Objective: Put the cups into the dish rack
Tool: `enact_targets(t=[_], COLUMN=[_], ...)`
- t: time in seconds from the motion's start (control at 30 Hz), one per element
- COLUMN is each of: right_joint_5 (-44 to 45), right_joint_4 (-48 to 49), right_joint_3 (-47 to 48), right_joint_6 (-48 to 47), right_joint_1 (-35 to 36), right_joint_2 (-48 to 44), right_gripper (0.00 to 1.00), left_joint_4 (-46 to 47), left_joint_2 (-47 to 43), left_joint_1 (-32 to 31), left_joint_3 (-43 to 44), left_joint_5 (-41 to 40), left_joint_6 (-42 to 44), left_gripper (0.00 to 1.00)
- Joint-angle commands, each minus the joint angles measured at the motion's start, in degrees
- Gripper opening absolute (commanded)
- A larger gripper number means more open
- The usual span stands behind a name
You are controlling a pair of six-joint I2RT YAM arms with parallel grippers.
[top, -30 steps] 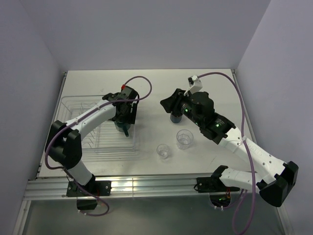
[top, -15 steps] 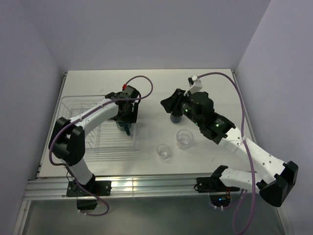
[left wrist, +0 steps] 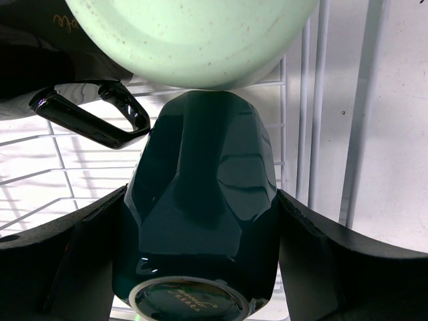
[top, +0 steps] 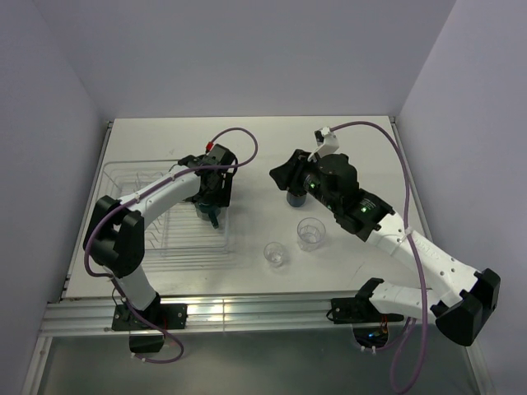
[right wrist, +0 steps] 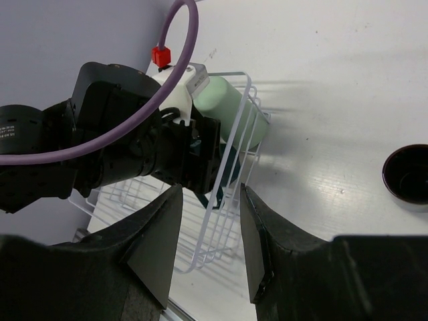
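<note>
My left gripper is shut on the dark green mug, both pads against its sides, base toward the camera. It holds the mug inside the clear dish rack near the right end. Just beyond it lie the mint green tumbler and the black mug's handle. My right gripper hovers open and empty right of the rack, above the navy mug. Two clear tumblers stand on the table in front of it.
The rack's right wire wall lies between the two arms. My left arm's purple cable loops above the rack. Grey walls close in the table on three sides, and a metal rail runs along the near edge.
My left arm has barely moved, holding the dark green mug in almost the same place in the rack. The right arm has not moved.
</note>
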Motion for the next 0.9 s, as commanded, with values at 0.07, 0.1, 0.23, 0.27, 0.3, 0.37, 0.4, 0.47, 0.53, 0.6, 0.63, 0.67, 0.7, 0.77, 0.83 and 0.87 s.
enact_targets(t=[0.07, 0.1, 0.23, 0.27, 0.3, 0.37, 0.4, 0.47, 0.53, 0.6, 0.63, 0.67, 0.7, 0.77, 0.83, 0.87], right_joint_5=[-0.02, -0.02, -0.20, -0.20, -0.29, -0.37, -0.37, -0.55, -0.55, -0.73, -0.73, -0.73, -0.64, -0.64, -0.73, -0.73], right_joint_4=[0.41, 0.41, 0.33, 0.33, 0.41, 0.41, 0.41, 0.33, 0.33, 0.24, 0.15, 0.06, -0.02, -0.29, -0.29, -0.38], right_joint_3=[2.74, 2.74, 2.91, 3.00, 3.00, 3.00, 3.00, 3.18, 3.18, 3.35, 3.44, 3.53, 3.62, 3.79, 3.97, 3.97], right_joint_6=[-0.54, -0.54, -0.54, -0.54, -0.54, -0.54, -0.46, -0.54, -0.54, -0.54, -0.63, -0.63, -0.72, -0.63, -0.72, -0.72], right_joint_1=[0.05, 0.05, 0.05, 0.05, 0.05, 0.05, 0.14, 0.05, 0.05, 0.05, 0.14, 0.14, 0.14, 0.14, 0.23, 0.23], right_joint_2=[0.36, 0.36, 0.71, 0.71, 0.88, 0.97, 1.06, 1.06, 1.15, 1.32, 1.41, 1.41, 1.50, 1.76, 1.85, 1.85], right_gripper=[0.47, 0.47, 0.47, 0.47, 0.47, 0.47, 0.47, 0.47, 0.47, 0.47, 0.47, 0.47, 0.47, 0.47, 0.47, 0.47], left_joint_4=[3.10, 3.27, 3.54, 3.45, 3.54, 3.71, 3.89, 4.07, 4.07, 4.07, 4.07, 4.24, 4.50, 4.59, 4.51, 4.51], left_joint_2=[-0.68, -0.85, -1.47, -1.47, -1.47, -1.56, -1.64, -1.73, -1.73, -1.82, -1.82, -1.91, -2.17, -2.26, -2.35, -2.35], left_joint_1=[-0.25, -0.25, -0.16, -0.25, -0.25, -0.25, -0.25, -0.25, -0.16, -0.16, -0.16, -0.25, -0.25, -0.25, -0.25, -0.25], left_joint_3=[1.20, 1.12, 0.76, 0.68, 0.68, 0.24, 0.15, -0.11, -0.03, -0.12, -0.12, -0.29, -0.47, -0.56, -0.56, -0.64], left_joint_5=[-1.08, -0.91, -0.38, -0.38, -0.21, 0.32, 0.50, 0.41, 0.59, 0.67, 0.76, 0.94, 1.11, 1.38, 1.20, 1.20], left_joint_6=[-0.91, -0.83, -0.74, -0.82, -0.83, -0.56, -0.56, -0.65, -0.65, -0.65, -0.56, -0.56, -0.56, -0.47, -0.39, -0.39], left_gripper=[0.68, 0.68, 0.69, 0.69, 0.70, 0.71, 0.70, 0.71, 0.71, 0.72, 0.72, 0.72, 0.73, 0.74, 0.74, 0.75])
